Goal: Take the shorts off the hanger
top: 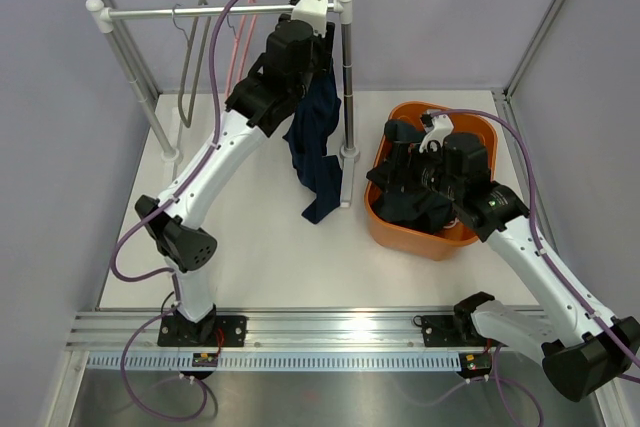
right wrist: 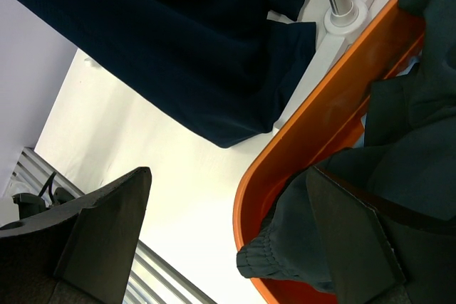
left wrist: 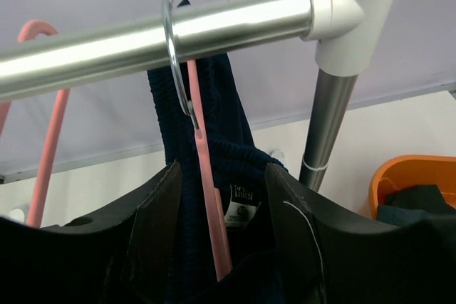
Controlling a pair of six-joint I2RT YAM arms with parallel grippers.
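The left wrist view shows the pink hanger [left wrist: 206,197] hooked over the rail [left wrist: 107,44]. The left gripper [left wrist: 222,201] is partly open astride the navy shorts [left wrist: 214,122], perhaps touching them. The shorts hang lengthwise downward near the tabletop's [top: 250,247] far edge. The right gripper [right wrist: 228,226] gapes over charcoal shorts [right wrist: 399,154] in the orange tub [right wrist: 313,126] by the right edge.

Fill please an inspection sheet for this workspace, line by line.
surface: white table, carrying the rack and an orange tub
job's things: navy shorts hang on a pink hanger on the rack; dark shorts lie in the tub
clutter: nothing seen
grippers: left gripper partly open, straddling navy shorts and hanger; right gripper open above the tub rim
cables: purple cables along both arms
surroundings: plain grey walls, metal frame
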